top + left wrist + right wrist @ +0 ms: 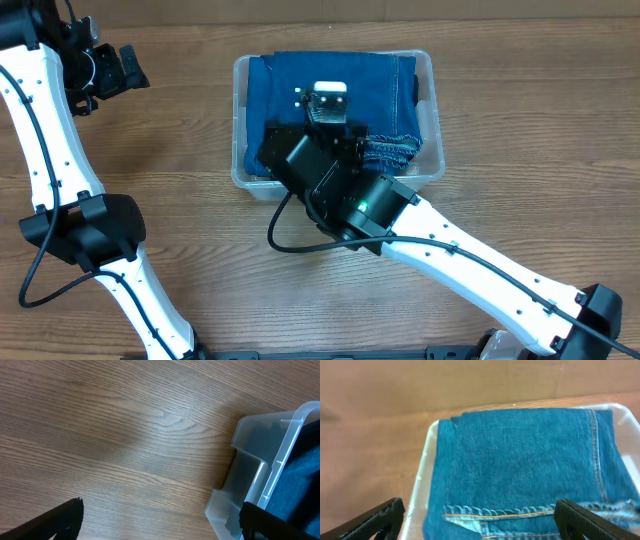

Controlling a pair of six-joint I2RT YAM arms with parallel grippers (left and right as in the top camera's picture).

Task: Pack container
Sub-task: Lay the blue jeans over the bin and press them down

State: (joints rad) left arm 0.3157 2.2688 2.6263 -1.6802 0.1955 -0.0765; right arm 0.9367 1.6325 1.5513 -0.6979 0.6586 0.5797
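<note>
Seen from above, a wooden table (520,120) fills the frame. The container (240,120), a clear plastic bin with rounded corners, sits in the upper middle of the frame. A folded pair of blue jeans (290,90) lies flat inside it and covers almost the whole floor. A frayed hem and a line of stitching show toward the bin's lower right corner.

The right arm enters from the lower right corner of the frame and reaches diagonally up to the bin. The right gripper (330,110) hangs over the middle of the jeans, inside the bin's outline. In the right wrist view its two black fingers (375,520) stand far apart at the lower left and lower right edges, with only denim in the wide gap between them. They clamp nothing. The fingertips do not touch the cloth.

The left arm rises along the left edge of the overhead frame. The left gripper (110,68) is in the upper left, well apart from the bin, over bare wood. In the left wrist view its fingers are also spread wide and hold nothing, and one corner of the clear bin shows at the right edge of that view.

The right arm's black cable (290,245) loops in the air over the table just below the bin.
</note>
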